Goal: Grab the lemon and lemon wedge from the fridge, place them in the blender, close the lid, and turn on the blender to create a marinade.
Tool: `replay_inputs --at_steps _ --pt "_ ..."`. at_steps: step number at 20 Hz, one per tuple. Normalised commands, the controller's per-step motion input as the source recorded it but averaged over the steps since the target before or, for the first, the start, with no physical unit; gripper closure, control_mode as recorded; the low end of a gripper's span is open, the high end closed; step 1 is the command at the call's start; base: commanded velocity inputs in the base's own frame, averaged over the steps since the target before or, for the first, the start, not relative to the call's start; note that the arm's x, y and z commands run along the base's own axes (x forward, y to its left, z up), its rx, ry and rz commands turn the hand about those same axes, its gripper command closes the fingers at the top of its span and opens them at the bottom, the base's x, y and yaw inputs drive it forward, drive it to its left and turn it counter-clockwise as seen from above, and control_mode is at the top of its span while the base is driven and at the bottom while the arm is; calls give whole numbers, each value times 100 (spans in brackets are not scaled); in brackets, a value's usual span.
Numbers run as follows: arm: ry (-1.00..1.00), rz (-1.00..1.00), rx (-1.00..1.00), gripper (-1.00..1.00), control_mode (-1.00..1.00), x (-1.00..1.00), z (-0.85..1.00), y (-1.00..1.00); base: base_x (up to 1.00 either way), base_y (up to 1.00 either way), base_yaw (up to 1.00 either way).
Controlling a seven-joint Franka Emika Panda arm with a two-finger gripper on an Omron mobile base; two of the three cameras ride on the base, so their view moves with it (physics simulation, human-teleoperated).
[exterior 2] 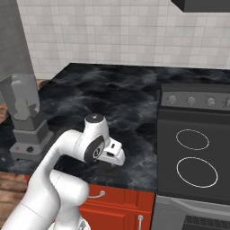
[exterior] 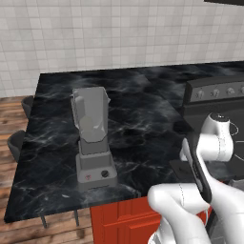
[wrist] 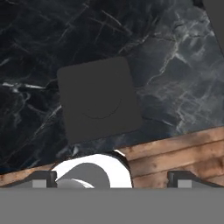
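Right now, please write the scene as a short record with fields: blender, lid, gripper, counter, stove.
blender: upright on the counter, jug top open, pale things inside
lid: flat on the counter near its front edge, apart from the blender
gripper: open, above the lid, holding nothing
counter: black marble
stove: beside the counter

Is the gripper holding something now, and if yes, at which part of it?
Nothing is held. The gripper is open, its fingertips wide apart above the lid, which lies flat on the counter, not yet touched.
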Motion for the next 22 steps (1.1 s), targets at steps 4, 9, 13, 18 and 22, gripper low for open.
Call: replay_inputs --at_steps 4,9,13,18,22 --pt "0 16 0 -100 -100 29 -37 0 0 0 0" --pt "12 4 -1 -100 -100 42 -28 12 0 0 0" --pt "16 0 -1 -100 -100 39 -16 15 0 0 0" --pt "11 2 0 -100 -100 17 -19 -3 0 0 0" --pt "4 6 0 -100 -100 6 -18 -22 0 0 0"
